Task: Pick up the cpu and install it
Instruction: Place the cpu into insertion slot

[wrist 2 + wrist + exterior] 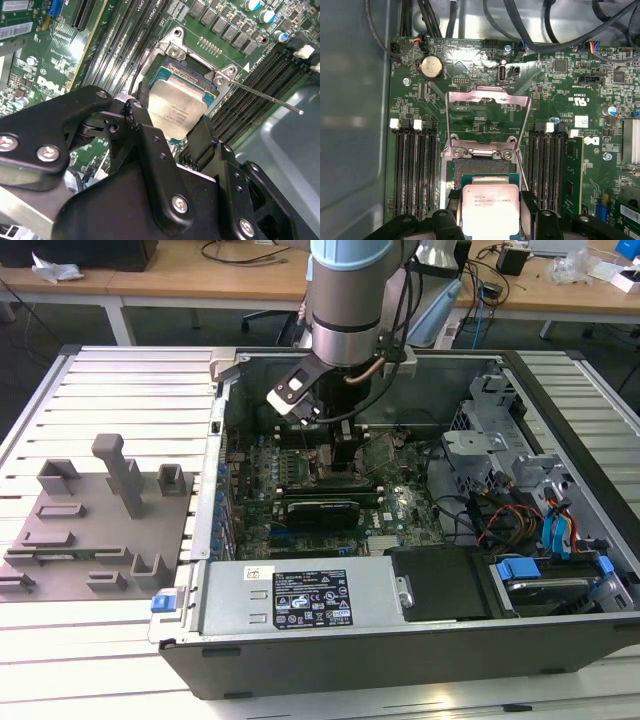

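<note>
At the open socket, the gripper has its fingers clamped on the cpu, mid-install, and seating it looks to need square alignment.

cpu in tool, at socket — memory slots flanking both sides.

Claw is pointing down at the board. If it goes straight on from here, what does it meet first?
Probably the open socket. The claw holds the cpu over it, with the load frame flipped back, so the cpu would meet the socket first. The gap between them is hard to judge.
</note>
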### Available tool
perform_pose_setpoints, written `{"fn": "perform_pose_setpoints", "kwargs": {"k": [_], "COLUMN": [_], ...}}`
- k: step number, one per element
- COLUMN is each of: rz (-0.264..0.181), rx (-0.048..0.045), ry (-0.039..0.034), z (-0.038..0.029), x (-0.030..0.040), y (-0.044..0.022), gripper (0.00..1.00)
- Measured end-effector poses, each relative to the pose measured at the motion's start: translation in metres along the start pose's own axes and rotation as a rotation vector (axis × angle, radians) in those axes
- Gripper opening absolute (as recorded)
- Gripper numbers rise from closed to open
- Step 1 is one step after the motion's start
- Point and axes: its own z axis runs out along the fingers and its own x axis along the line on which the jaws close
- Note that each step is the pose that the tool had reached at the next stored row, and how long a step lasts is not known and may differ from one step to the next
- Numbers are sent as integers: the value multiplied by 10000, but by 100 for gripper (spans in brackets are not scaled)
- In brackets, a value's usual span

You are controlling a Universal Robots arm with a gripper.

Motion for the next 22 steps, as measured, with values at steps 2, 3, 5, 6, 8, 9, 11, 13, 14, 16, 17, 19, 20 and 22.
{"fn": "perform_pose_setpoints", "kwargs": {"k": [2, 3, 5, 6, 8, 9, 11, 13, 14, 16, 17, 19, 20, 22], "rz": [2, 1, 2, 2, 2, 2, 1, 1, -1, 1, 1, 13, 45, 149], "rx": [0, -1, 0, -1, 1, 1, 1, 2, 3, 3, 3, 3, 4, 6], "ry": [0, 1, 1, 1, 1, 0, 1, 0, 1, 1, 1, 1, -1, -4], "z": [27, 42, 70, 80, 100, 105, 116, 134, 153, 183, 200, 217, 222, 231], "x": [1, 1, 2, 3, 11, 15, 29, 36, 39, 42, 43, 43, 44, 43], "y": [-1, -2, -3, -3, -3, -4, -3, -3, -4, -5, -6, -6, -6, -7], "gripper": [55, 55, 55, 55, 55, 55, 55, 55, 55, 55, 55, 55, 55, 55]}}
